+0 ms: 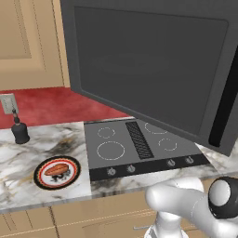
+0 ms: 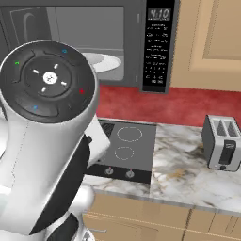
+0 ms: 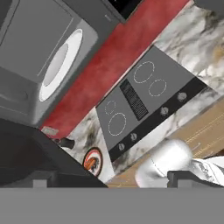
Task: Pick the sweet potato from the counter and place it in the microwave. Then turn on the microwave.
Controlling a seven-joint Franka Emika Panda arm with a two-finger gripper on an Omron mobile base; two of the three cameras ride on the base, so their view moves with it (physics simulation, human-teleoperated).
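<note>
Fingers (image 3: 39, 183) spread wide, nothing between them; hand raised high above the desk (image 1: 18, 167), camera rolled.

- Progress: nothing done beyond the open door. Sweet potato (image 1: 56, 169) lies on the round red-rimmed plate (image 1: 42, 179), far below the fingers, on the desk beside the cooktop (image 1: 139, 148) on its side away from the toaster. Pick, placing, door shut and start all remain.
- Microwave (image 2: 84, 42) stands open, white turntable (image 2: 106, 61) bare. Button panel (image 2: 157, 52) on the cavity's toaster side.
- Edges: swung door (image 1: 148, 69) hangs out over the cooktop, between the fingers' height and the desk; its lower edge looks like the main thing to clear on the way down and back up.
- Room: open desk around the plate; dark bottle (image 1: 19, 131) behind it near the wall, apart. Toaster (image 2: 223, 143) well off beyond the cooktop.
</note>
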